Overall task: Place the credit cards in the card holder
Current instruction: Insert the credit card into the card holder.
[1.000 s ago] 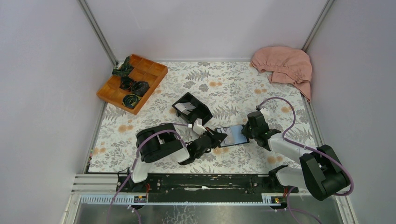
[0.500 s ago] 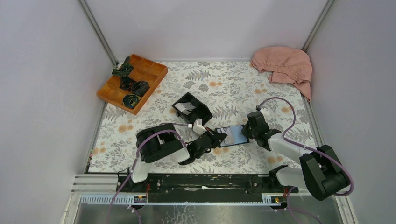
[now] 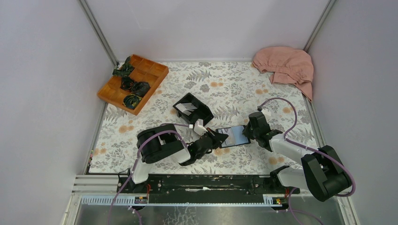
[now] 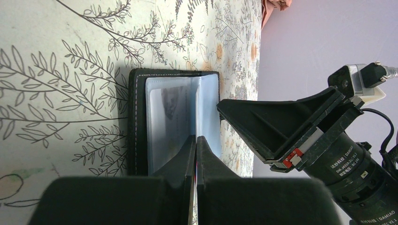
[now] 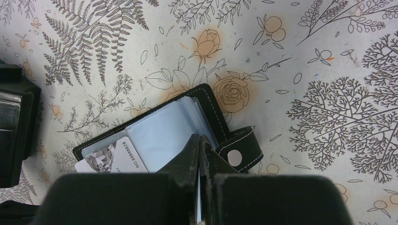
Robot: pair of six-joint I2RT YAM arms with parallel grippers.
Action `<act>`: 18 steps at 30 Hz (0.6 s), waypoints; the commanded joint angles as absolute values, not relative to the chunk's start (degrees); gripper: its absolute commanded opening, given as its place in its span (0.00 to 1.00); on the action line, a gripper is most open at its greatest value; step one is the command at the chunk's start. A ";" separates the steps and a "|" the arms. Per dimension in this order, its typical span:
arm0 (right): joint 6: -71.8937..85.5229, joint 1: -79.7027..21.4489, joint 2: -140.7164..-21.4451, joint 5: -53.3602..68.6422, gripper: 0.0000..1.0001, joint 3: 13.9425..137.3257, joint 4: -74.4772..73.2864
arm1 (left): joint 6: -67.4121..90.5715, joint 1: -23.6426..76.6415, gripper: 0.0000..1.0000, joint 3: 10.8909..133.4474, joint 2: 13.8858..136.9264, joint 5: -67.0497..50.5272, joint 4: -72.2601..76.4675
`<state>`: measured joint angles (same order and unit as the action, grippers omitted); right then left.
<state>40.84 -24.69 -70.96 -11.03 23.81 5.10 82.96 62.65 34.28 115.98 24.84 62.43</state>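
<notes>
The card holder lies open on the floral table top between my two grippers, its blue-grey pockets up and its clasp tab to the right. My left gripper is shut on a thin credit card whose far end sits in a pocket; the left wrist view shows the shut fingertips at the holder. My right gripper is shut on a pale blue pocket leaf of the holder, with its fingertips at the leaf's edge.
A rigid black open box with white cards inside stands just behind the left gripper. An orange divided tray with dark bundles is at the back left. A pink cloth lies at the back right. Grey walls enclose the table.
</notes>
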 commanded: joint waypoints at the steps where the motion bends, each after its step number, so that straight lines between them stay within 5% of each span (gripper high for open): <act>1: 40.96 -24.31 -70.31 -12.28 0.00 23.11 3.25 | 80.61 62.99 0.00 33.74 116.60 26.31 61.52; 18: 40.86 -24.27 -70.40 -11.82 0.00 23.12 3.18 | 78.21 63.08 0.00 38.49 117.29 24.64 55.82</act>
<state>40.84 -24.58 -70.96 -11.38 23.79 5.10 81.03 62.65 36.62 116.51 24.51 59.96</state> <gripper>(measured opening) 0.011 0.012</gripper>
